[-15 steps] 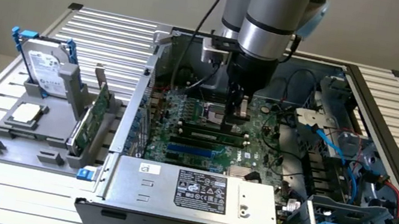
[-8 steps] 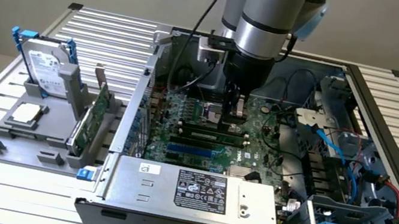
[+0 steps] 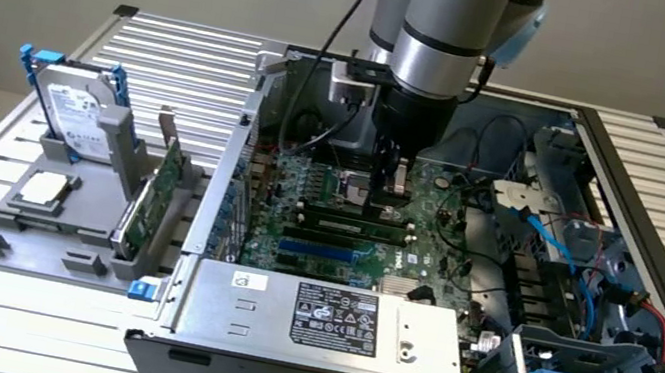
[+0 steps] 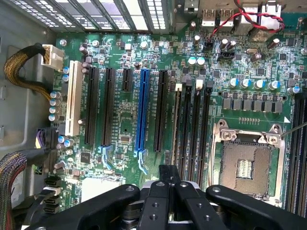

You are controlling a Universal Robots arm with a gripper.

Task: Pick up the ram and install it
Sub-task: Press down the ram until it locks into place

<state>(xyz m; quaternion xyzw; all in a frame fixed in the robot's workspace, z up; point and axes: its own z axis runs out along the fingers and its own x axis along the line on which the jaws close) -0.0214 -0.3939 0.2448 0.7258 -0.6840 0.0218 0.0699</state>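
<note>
Gripper (image 4: 169,173) low over the motherboard (image 4: 129,120), fingers together, clamped on nothing. Just beyond the fingertips, the ram (image 3: 347,218) already seated in a black slot beside the empty CPU socket (image 4: 245,165). Farther off, outside the case on the exterior view's left, hard drive (image 3: 80,116) upright in a grey holder (image 3: 29,227).

The ram (image 3: 356,217) (image 4: 176,125) is a long, narrow green stick standing on edge in a black motherboard slot, level along its length. It sits directly beneath the fingers (image 3: 392,182), its thin upper edge running straight out from their tips.
</note>
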